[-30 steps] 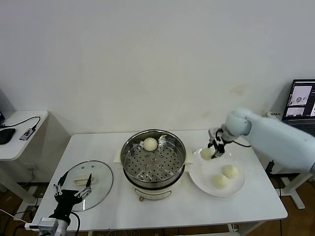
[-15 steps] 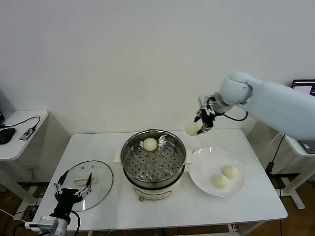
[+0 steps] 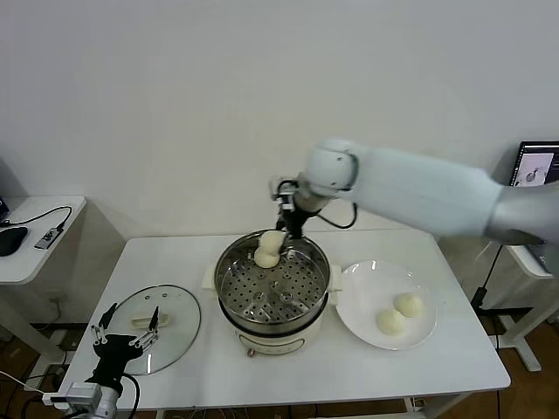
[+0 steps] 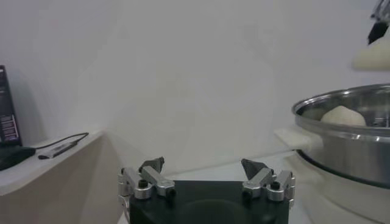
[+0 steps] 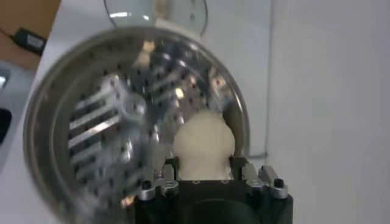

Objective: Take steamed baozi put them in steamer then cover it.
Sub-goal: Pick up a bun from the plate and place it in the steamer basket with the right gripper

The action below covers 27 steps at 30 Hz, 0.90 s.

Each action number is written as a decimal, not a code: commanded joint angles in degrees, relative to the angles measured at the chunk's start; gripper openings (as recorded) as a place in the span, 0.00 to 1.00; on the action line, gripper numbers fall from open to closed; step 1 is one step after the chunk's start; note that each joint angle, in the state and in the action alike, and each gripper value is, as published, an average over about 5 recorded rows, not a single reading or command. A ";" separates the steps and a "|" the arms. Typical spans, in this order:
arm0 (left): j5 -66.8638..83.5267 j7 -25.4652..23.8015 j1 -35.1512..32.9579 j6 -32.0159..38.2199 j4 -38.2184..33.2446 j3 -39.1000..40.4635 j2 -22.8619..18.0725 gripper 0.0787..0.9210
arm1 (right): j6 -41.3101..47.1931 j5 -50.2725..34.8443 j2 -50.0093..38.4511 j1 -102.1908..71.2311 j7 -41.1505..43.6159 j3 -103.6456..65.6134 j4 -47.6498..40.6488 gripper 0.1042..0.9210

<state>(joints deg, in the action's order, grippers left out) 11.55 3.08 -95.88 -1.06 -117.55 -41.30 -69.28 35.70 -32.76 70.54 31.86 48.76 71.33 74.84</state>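
Round, shiny stainless-steel steamer (image 3: pixel 272 292) with perforated tray stood mid-table on a cream base, one smooth white-cream dough bun (image 3: pixel 265 257) resting at its far rim. Two more buns (image 3: pixel 398 314) lay on the flat white plate (image 3: pixel 367 284) toward the right edge. Right gripper (image 3: pixel 276 239) clenched on a fourth bun (image 5: pixel 203 146) over the steamer's far side, partly hiding the resting one. Left gripper (image 3: pixel 125 336) released, spread wide above the glass lid (image 3: pixel 179 314) near the front-left corner.
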 commanded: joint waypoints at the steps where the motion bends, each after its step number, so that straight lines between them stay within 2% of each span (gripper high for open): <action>1: -0.09 0.04 0.01 0.06 0.11 0.01 -0.02 0.88 | 5.88 -2.96 8.98 -5.34 -4.07 0.64 -4.53 0.53; 7: -0.37 0.11 0.11 0.18 0.16 0.17 -0.24 0.88 | 5.97 -1.91 10.23 -7.43 -5.04 0.53 -6.69 0.53; 23: -0.41 0.16 -0.08 0.44 0.63 0.11 -0.42 0.88 | 6.16 -1.60 9.93 -8.11 -6.58 0.85 -5.93 0.53; 27: -0.43 0.15 0.00 0.45 0.79 0.20 -0.48 0.88 | 6.12 -1.68 8.42 -6.53 -5.92 0.72 -4.15 0.59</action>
<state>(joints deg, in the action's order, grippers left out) 11.15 3.24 -95.86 -0.63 -116.76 -41.15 -69.79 41.35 -34.32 79.22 24.77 42.74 72.10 69.78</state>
